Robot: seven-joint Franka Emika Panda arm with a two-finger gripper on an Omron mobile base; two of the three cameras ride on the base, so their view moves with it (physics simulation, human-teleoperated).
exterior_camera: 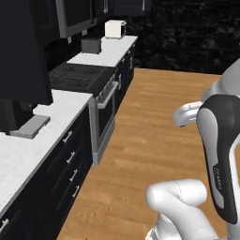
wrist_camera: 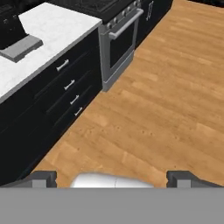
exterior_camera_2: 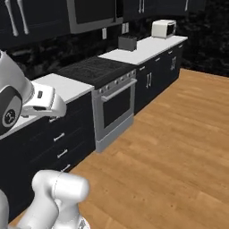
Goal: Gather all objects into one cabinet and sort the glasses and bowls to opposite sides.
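At the far left of the left base view a black upper cabinet (exterior_camera: 26, 51) hangs over the white worktop (exterior_camera: 18, 154); whether this is the cabinet meant to take the objects is hard to tell. Under it the flat grey base of a dark appliance lies on the worktop. No cups or bowl can be made out, so I cannot tell where they stand or whether any sorting is done; judging by this, most of the task is probably left. Further right come the drawer fronts (wrist_camera: 65, 85), then the oven (exterior_camera_2: 117, 105) under its dark hob. At the worktop's far end sit a dark toaster (exterior_camera_2: 128, 42) and a pale microwave (exterior_camera_2: 163, 28). The gripper (wrist_camera: 111, 178) hangs over bare wooden floor (wrist_camera: 162, 109), fingertips wide apart and holding nothing.
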